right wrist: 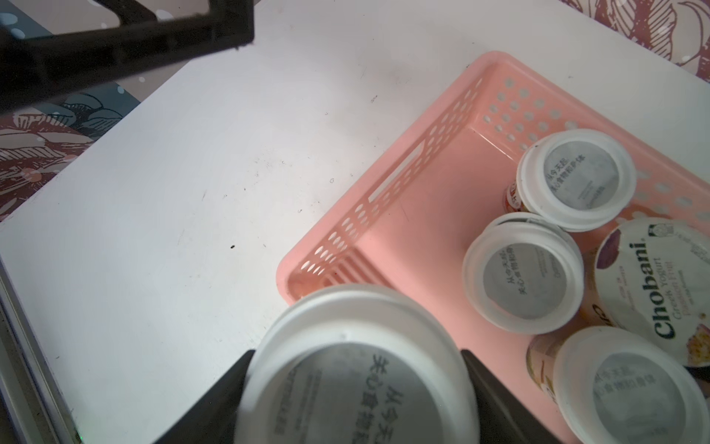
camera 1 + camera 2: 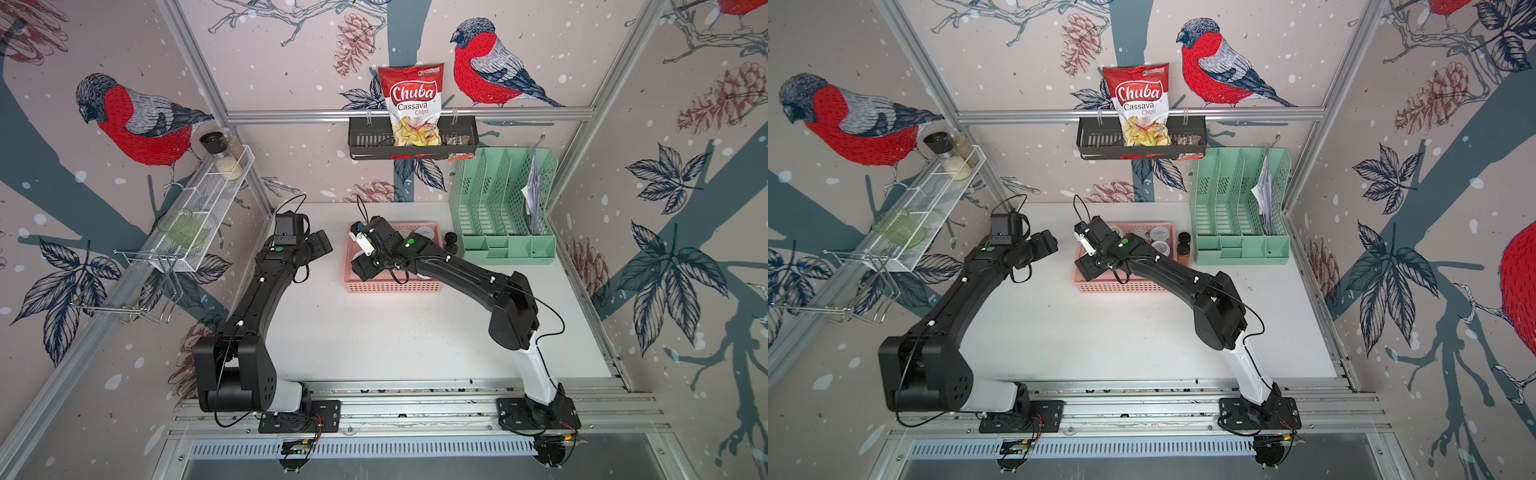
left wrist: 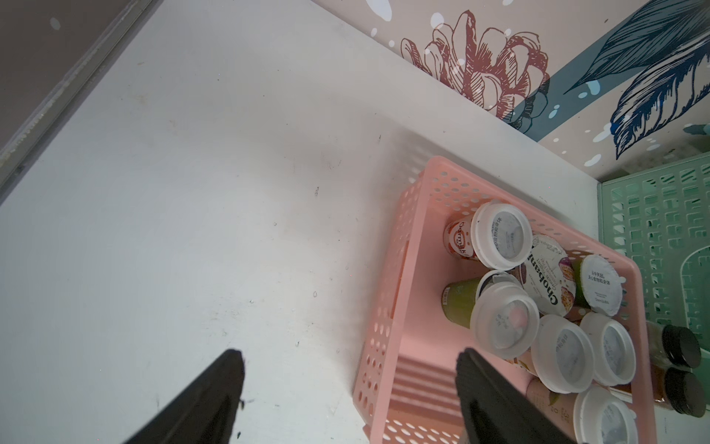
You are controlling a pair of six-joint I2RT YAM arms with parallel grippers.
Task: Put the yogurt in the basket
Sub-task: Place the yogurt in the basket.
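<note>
One cup (image 1: 345,330) pinched in right claw (image 1: 355,367) above basket (image 2: 395,286), nine o'clock end; left claw (image 3: 347,357) spread, empty, above surface (image 3: 153,192) beyond that end.

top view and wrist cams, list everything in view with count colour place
basket: one, pink, table centre back
yogurt cups: eight, white lids, seven inside basket
spice jars: two, brown, black caps, right of basket
file organiser: one, mint, table's back right, papers inside
rack: one, black, back rail
chips bag: one, red-white, in rack
wire shelf: one, white, left wall
jars: two, clear, shelf's far end
glass: one, green, in wire shelf
wire holder: one, silver, left wall
table: one, white
left fingers: black, open, empty, beside basket
right fingers: black, gripping eighth yogurt cup over basket corner
</note>
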